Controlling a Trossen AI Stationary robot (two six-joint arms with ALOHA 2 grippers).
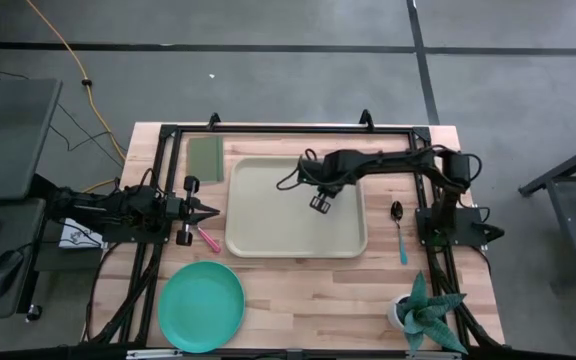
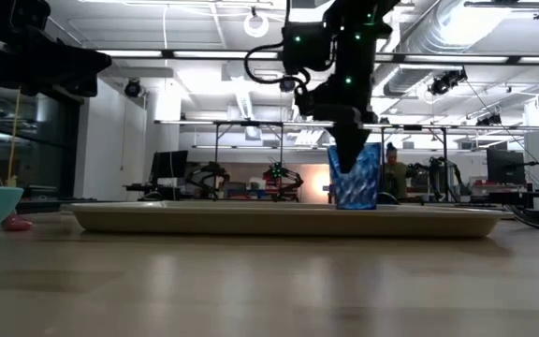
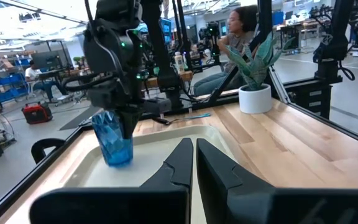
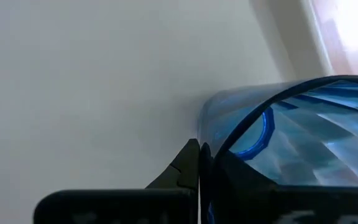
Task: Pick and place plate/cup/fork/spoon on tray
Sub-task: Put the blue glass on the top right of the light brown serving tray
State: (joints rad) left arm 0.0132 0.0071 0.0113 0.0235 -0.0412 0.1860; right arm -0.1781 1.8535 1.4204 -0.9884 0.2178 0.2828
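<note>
One translucent blue cup (image 2: 355, 177) upright mid-tray (image 1: 258, 240), clear of rims, right gripper (image 1: 319, 204) jaws pinching its wall; left gripper (image 1: 211, 210) jaws closed.

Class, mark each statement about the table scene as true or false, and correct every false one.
1. The cup stands upright on the tray. True.
2. The plate lies on the tray. False: it rests on the table, off the tray's corner nearest the left arm.
3. The spoon lies on the table beside the tray, on the right arm's side. True.
4. The left gripper holds the cup. False: the right gripper is at the cup, its jaws closed on the rim; the left gripper waits at the tray's edge, jaws together.
5. The fork is on the tray. False: its pink handle lies on the table beside the tray, near the left gripper.
</note>
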